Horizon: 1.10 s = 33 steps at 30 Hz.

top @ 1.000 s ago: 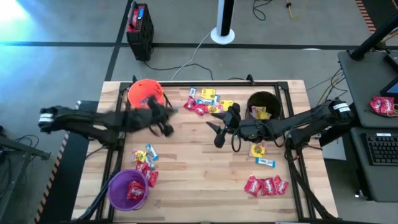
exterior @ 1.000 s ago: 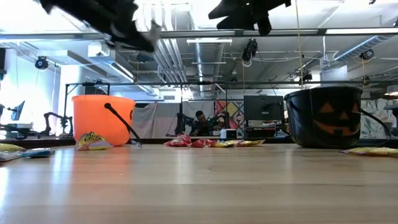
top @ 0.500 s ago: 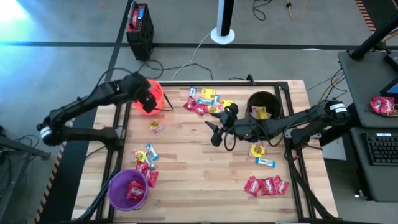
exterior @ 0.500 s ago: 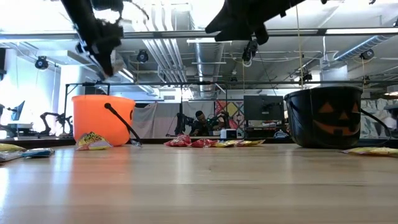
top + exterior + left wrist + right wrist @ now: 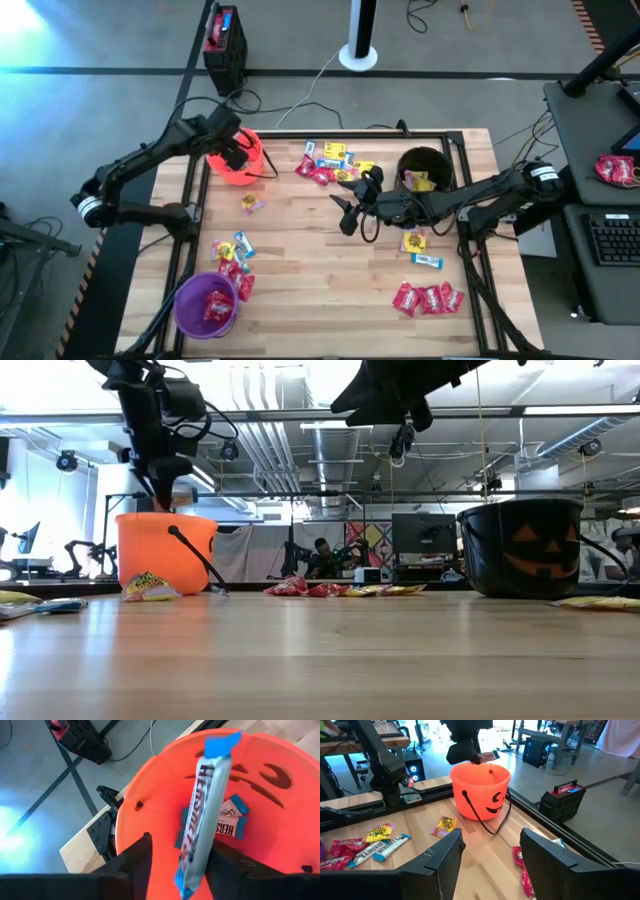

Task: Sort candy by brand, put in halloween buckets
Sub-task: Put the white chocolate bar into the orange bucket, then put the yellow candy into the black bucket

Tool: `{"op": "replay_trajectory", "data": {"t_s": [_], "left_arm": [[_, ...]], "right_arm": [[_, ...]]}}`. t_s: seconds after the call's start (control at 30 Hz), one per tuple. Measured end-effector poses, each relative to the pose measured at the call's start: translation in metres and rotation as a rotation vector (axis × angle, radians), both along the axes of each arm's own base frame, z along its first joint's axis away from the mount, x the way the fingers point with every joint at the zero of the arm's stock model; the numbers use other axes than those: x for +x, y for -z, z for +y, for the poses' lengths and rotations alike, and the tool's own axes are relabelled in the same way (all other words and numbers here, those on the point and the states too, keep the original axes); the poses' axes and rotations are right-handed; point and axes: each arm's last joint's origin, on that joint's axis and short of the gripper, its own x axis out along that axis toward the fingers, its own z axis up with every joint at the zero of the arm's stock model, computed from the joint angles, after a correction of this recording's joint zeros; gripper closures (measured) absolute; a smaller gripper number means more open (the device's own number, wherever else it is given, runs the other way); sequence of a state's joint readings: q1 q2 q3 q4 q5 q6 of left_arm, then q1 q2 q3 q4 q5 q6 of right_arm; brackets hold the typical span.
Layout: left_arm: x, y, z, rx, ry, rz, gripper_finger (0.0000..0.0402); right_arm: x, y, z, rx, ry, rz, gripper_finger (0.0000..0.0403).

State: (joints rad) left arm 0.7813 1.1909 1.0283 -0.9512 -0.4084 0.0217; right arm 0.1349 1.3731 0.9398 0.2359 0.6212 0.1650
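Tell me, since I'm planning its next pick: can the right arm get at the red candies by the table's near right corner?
Probably yes: the right gripper hovers mid-table, jaws open and empty, and the red candies lie uncovered.

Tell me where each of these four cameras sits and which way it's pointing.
High view: overhead, straight down on the table; both arms show.
Low view: at tabletop height, level across the table toward the room; arms enter from above.
Left wrist view: on the left arm, looking into the orange bucket; left hand around a blue-and-white candy.
Right wrist view: on the right arm, across the table; right hand open.
All four share the orange bucket.
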Motion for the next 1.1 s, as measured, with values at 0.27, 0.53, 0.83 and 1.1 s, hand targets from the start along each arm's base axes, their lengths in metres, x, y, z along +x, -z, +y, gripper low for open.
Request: {"op": "replay_trajectory", "data": {"t_s": [0.27,0.53,0.83,1.1], "left_arm": [[-0.006,-0.007,-0.006,0.017,0.003,-0.014,0.0197],[-0.007,-0.022,-0.022,0.082,0.026,-0.136,0.0185],[0.006,-0.052,-0.085,0.195,0.373,-0.482,0.0195],[0.008,-0.075,-0.135,0.272,0.643,-0.684,0.0199]], "right_arm": [[0.000,0.000,0.000,0.000,0.000,0.001,0.0213],[-0.008,0.008,-0.001,0.110,0.034,0.064,0.0213],[-0.025,0.040,-0.002,0.657,-0.006,0.326,0.0213],[-0.066,0.082,0.004,1.016,0.348,0.878,0.0213]]}}
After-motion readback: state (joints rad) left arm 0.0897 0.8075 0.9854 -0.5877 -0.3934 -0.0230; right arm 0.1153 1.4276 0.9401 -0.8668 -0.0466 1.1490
